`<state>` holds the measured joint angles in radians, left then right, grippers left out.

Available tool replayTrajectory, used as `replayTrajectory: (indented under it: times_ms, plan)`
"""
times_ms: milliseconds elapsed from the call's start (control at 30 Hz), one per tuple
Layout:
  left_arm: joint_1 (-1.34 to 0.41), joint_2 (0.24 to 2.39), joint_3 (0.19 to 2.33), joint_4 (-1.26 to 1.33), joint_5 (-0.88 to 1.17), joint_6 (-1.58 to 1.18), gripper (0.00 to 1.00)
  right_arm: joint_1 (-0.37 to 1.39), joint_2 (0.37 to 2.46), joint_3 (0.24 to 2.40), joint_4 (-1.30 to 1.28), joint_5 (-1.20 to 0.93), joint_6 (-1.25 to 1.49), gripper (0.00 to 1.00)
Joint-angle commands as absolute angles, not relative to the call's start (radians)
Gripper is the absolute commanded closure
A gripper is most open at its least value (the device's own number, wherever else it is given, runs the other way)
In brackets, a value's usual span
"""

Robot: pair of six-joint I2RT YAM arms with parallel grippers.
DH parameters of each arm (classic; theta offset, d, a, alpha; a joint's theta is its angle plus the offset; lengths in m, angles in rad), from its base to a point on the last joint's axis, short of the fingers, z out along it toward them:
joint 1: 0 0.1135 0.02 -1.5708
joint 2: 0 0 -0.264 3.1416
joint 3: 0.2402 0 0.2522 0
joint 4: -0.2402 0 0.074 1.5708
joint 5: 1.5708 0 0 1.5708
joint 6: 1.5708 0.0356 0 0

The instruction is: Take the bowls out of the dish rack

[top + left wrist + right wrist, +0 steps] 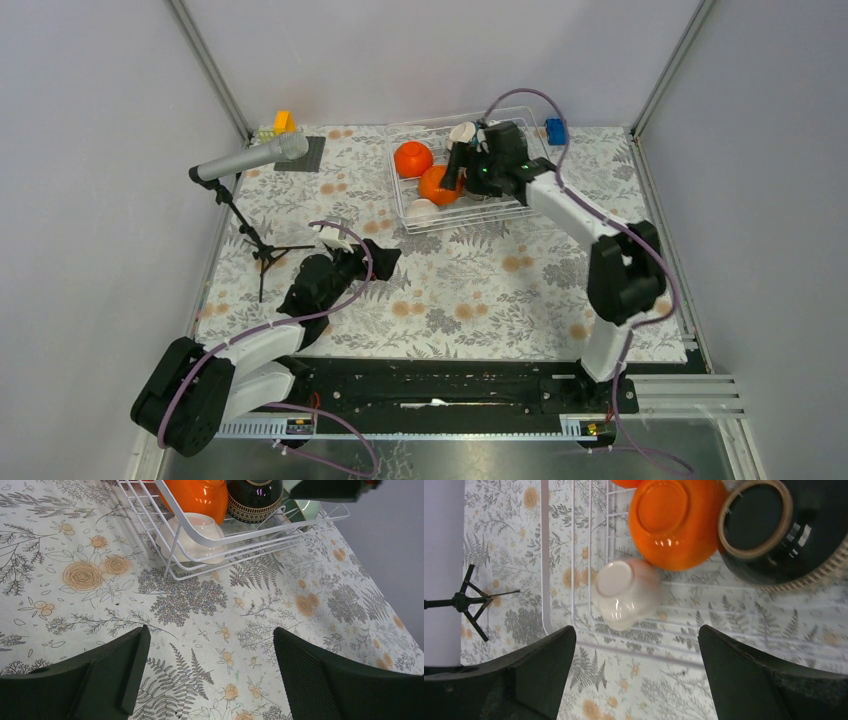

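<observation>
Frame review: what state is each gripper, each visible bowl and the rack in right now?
dish rack: loaded.
cream bowl: upside down, in rack.
orange bowl: upside down, in rack.
dark brown bowl: base up, in rack.
left gripper: jaws open, empty.
right gripper: jaws open, empty, above the rack.

A table (480, 290) wears a white cloth printed with grey ferns and orange flowers. At its left, a silver microphone (250, 158) sits on a black tripod stand (262, 250). Back left lie a dark grey square mat (308, 157) and small orange and yellow toy blocks (284, 122). A small blue toy block (555, 131) sits back right.
</observation>
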<state>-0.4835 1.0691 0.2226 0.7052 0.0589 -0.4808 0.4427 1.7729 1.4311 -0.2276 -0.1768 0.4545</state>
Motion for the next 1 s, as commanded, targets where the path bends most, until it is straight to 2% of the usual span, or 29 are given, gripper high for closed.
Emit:
replayTrajectory:
  times_ms: [0, 133, 433, 967]
  plan:
    - [-0.488, 1.081, 0.253, 0.763, 0.089, -0.457, 0.01, 0.479, 1.933, 1.651, -0.393, -0.152, 0.440, 0.00]
    - [-0.488, 1.080, 0.253, 0.763, 0.091, -0.453, 0.01, 0.492, 2.052, 1.752, -0.439, -0.169, 0.485, 0.00]
    - [-0.488, 1.064, 0.254, 0.748, 0.077, -0.447, 0.01, 0.492, 2.176, 1.825, -0.437, -0.200, 0.683, 0.00]
    - [-0.488, 1.054, 0.258, 0.725, 0.057, -0.443, 0.01, 0.492, 2.261, 1.843, -0.459, -0.235, 0.976, 0.00]
